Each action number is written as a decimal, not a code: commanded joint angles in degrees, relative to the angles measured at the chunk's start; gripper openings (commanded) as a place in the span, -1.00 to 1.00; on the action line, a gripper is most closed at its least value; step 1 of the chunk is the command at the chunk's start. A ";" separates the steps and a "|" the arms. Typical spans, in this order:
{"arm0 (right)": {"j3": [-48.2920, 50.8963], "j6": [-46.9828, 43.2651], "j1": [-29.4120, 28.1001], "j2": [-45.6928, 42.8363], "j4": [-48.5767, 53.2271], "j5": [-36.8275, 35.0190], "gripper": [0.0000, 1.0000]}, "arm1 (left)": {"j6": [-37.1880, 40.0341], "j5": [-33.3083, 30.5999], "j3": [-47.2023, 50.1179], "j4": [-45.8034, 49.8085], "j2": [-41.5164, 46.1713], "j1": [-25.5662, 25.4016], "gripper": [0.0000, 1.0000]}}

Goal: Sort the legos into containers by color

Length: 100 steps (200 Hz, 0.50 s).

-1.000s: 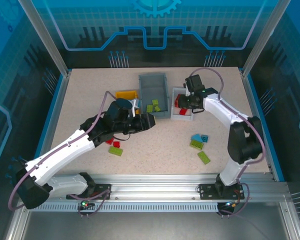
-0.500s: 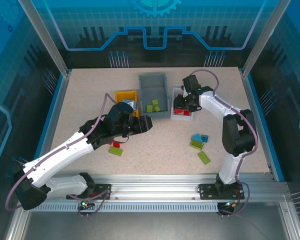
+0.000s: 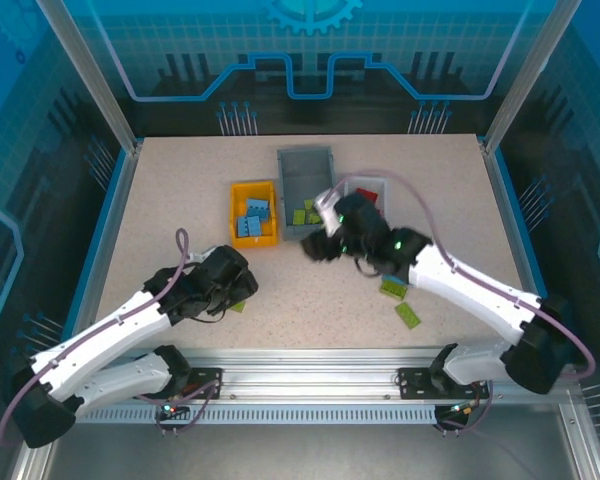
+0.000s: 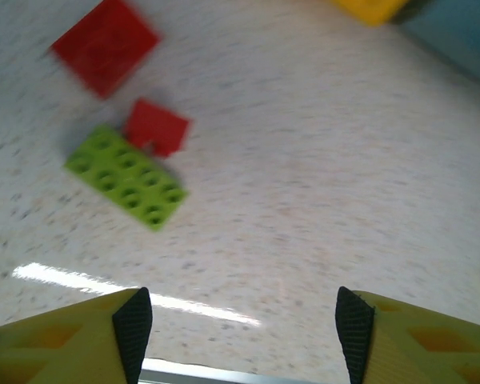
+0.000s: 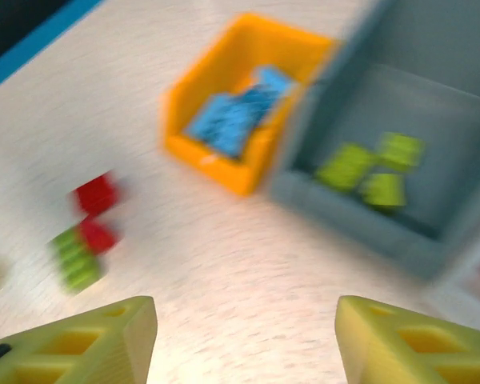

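Since a second ago the left arm has drawn back from the yellow-orange bin (image 3: pixel 234 210) toward the near-left of the surface (image 3: pixel 170 200), and the right arm has swung off the white bin (image 3: pixel 378 183) to the middle. The left claw (image 4: pixel 244 316) hangs spread and empty over a lime green brick (image 4: pixel 126 178), with a small red brick (image 4: pixel 156 126) just beside it and a second red brick (image 4: pixel 106 36) farther off. The right claw (image 5: pixel 244 328) is likewise spread and holds nothing. It faces the yellow-orange bin with its blue bricks (image 5: pixel 236 112) and the grey bin (image 5: pixel 336 212) holding green bricks (image 5: pixel 368 168). Another loose green brick (image 3: pixel 408 315) lies on the near right. These bricks look light, rigid and smooth, so they may skid; pinching across the long flat sides rather than the studs seems safest.
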<state>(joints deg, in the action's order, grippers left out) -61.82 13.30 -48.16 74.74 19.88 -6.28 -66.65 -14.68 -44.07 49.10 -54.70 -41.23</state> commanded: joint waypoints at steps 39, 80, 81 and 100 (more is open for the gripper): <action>8.40 0.79 -13.06 -1.94 -4.57 -3.34 0.25 | -8.20 7.10 5.46 -6.71 -9.91 3.55 0.46; 9.57 2.58 -15.74 -3.13 -3.75 -4.97 0.25 | -11.61 6.81 9.20 -12.42 -15.11 6.39 0.47; 9.59 2.60 -15.74 -3.12 -3.73 -4.97 0.25 | -11.59 6.75 9.23 -12.48 -15.14 6.50 0.47; 10.04 3.11 -15.82 -4.14 -3.53 -5.29 0.25 | -11.05 5.90 9.84 -13.40 -16.59 8.05 0.47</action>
<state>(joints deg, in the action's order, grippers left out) -52.31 14.68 -63.37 73.12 17.52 -9.78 -76.20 -8.69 -35.46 38.37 -69.87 -34.96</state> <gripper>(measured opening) 0.626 0.732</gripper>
